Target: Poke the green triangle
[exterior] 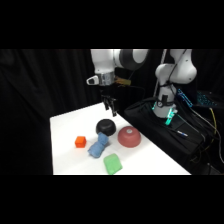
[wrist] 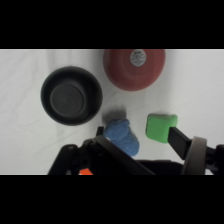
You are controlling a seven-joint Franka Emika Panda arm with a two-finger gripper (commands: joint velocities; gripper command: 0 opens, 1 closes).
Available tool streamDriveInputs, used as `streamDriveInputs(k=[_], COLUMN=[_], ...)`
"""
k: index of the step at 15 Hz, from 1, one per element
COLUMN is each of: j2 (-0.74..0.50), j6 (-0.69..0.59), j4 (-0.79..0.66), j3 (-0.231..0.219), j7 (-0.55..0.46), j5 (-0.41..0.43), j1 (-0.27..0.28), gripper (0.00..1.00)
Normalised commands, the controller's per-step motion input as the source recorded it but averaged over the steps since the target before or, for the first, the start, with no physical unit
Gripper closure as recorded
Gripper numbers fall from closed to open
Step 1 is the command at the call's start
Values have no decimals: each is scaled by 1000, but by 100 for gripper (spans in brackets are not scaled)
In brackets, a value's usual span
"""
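The tool [exterior: 111, 107] is seen above the far part of the white table [exterior: 67, 145], hanging from the arm and touching nothing. In the wrist view its fingers [wrist: 181, 141] are seen well apart, so it is open, and nothing is held between them.

The green triangle [exterior: 112, 163] is placed near the front edge of the table, well apart from the tool. In the wrist view the green triangle [wrist: 160, 127] is found just beside one dark finger, which partly covers its corner.

A blue piece [exterior: 99, 146] lies just behind the triangle in the side view, near it; whether they touch cannot be told. An orange cube [exterior: 80, 142] is set to the left of the blue piece. A black bowl [exterior: 105, 127] stands upside down behind the blue piece, and a red bowl [exterior: 129, 137], also upside down, is placed to its right. In the wrist view the black bowl [wrist: 71, 95] and the red bowl [wrist: 134, 67] are seen close to each other but apart.
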Motion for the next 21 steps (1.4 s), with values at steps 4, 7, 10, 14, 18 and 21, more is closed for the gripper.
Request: streamDriveInputs(k=[4, 7, 10, 14, 18, 21], j2=[39, 218, 380, 471, 387, 309], j6=[32, 91, 106, 120, 116, 156], j4=[72, 285, 424, 484, 370, 194], j3=[65, 120, 92, 20, -36, -54], j7=[84, 312, 404, 375, 252, 178], j5=[63, 70, -34, -133, -131, -69], j1=[36, 111, 118, 108, 108, 108], gripper=[0, 0, 0, 36, 86, 100])
